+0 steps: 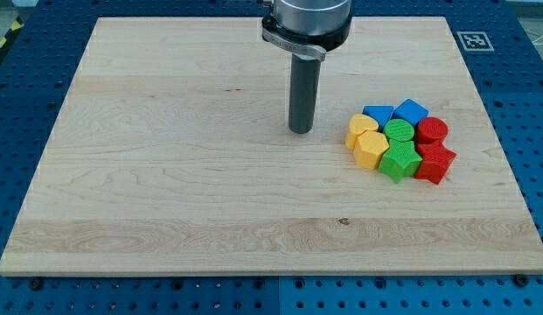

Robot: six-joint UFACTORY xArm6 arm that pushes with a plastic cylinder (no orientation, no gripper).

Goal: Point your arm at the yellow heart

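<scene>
A: The surface is a pale wooden board (pixel 210 175) lying on a blue perforated table (pixel 26 105), with a black-and-white marker tag (pixel 474 40) off the board's corner at the view's top right.

B: And the blocks?

A: All eight sit in one tight cluster toward the view's right. A blue block (pixel 377 114) and a second blue block (pixel 411 111) form the edge nearest the view's top. Below them come a green round block (pixel 398 131) and a green star-like block (pixel 399 162), with a red block (pixel 432 130) and a red star-like block (pixel 435 163) on the view's right side.

B: Where is the yellow heart?

A: The yellow heart (pixel 360 129) sits at the cluster's left edge — touching a yellow block (pixel 371 150) just below it, the green round block on its right and the blue block above it. Its shape is only roughly legible, so which way its point faces and how its long axis runs cannot be told.

B: And the arm?

A: It carries no claw to be wide or narrow — only a dark rod hanging from a metal collar. The tip (pixel 300 131) rests on the board to the view's left of the heart, near but apart from it. Bare wood lies between the two, and nothing stands in that gap.
</scene>
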